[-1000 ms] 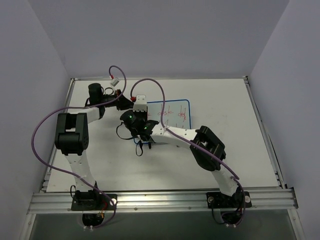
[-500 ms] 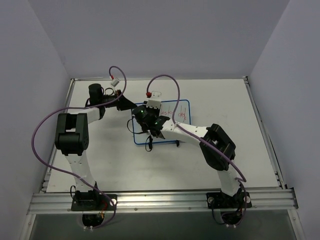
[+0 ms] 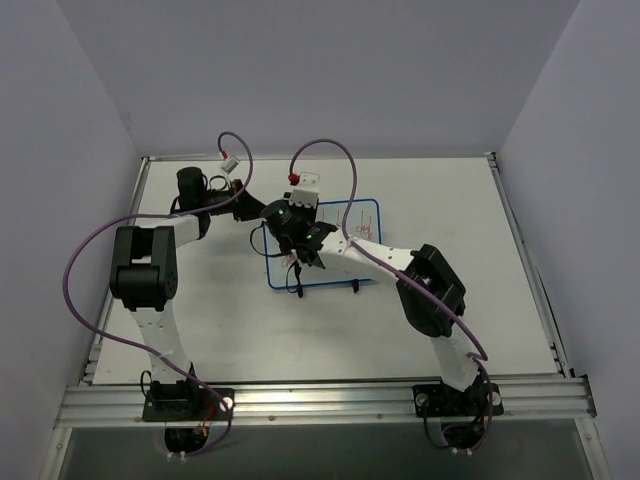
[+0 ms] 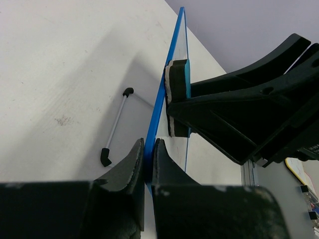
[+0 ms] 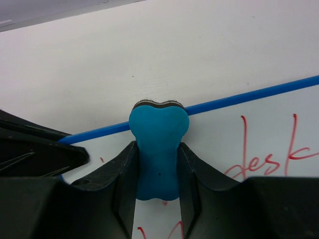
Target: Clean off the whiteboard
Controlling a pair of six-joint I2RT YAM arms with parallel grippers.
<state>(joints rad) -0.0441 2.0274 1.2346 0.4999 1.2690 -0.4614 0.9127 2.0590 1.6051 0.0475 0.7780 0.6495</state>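
**ITEM: R claw w/ eraser on board, wipe in progress**

- R claw [image 5: 157, 167]: fingers clamped on the waist of the eraser [image 5: 158, 127] (small, blue, bone-shaped, dark felt pad underneath). Pad is pressed flat to the board face, and its tip reaches the far blue frame line.
- L claw [image 4: 148, 154]: fingers together, pinching the board's blue edge at its left end. Reads as a steadying hold.
- Whiteboard [image 3: 325, 275] (small, rectangular, white face, thin blue rounded-corner frame): mid-counter, directly under the R claw. Long axis runs left-right across the counter [image 3: 470, 230]. Flat or slightly tipped: can't tell.
- Red handwritten words [image 5: 259, 164]: lie to the robot's right of the eraser, and nearer the arm bases too.
- Key relation: the uncleaned area is rightward along the long axis. R arm is on it and L arm is occupied, so the next sweep prob. goes right.
- Misc: thin white rod w/ black end caps [image 4: 115, 124] on the counter just beside the board edge.
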